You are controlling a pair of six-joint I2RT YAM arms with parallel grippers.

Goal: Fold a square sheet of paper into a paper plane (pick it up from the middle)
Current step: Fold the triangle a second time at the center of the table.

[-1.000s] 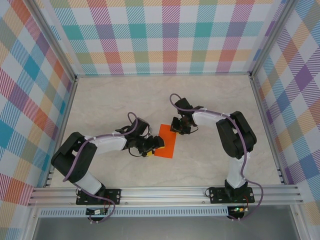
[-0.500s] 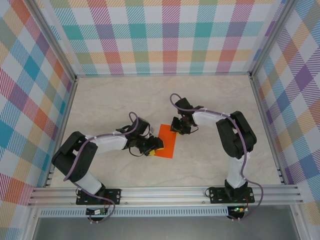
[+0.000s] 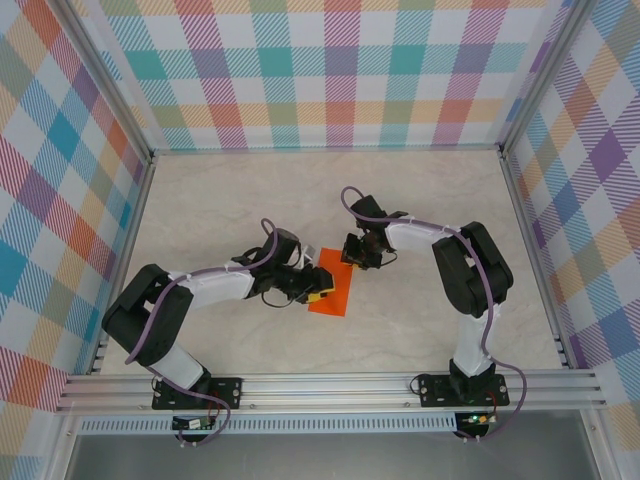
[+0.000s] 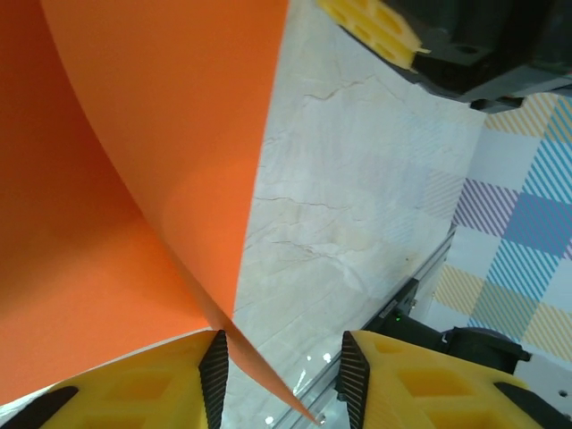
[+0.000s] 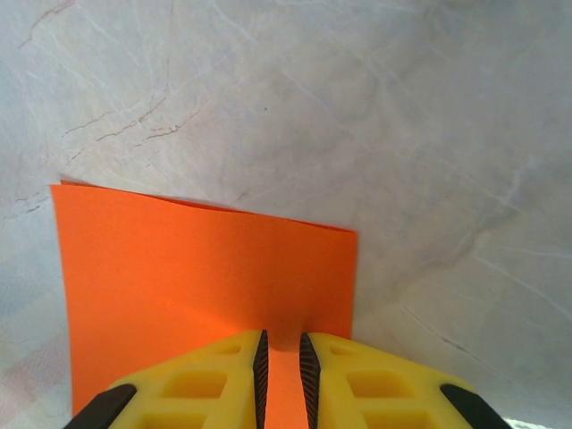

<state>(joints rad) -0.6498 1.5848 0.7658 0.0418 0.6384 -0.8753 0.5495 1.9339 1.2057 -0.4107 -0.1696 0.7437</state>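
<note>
Left gripper is seen part-spread, with a lifted corner of the square sheet of paper sitting in the gap. The corner is laid against one pad and the other pad is kept clear, so nothing's clamped there yet. Right gripper is pressed nearly together, with nothing pinched and the sheet lying beneath its fingers.

The sheet is found in the middle of the table, between the two grippers, curled up on its left side. Handling-wise it's judged feather-light, floppy, easily creased or torn, and probably slippery on that smooth top. So it's best taken gently, by a raised edge or a pinched-up ridge near the middle.

Left arm is stretched low from near-left toward the centre. Right arm is folded at the elbow, wrist pointed left.
</note>
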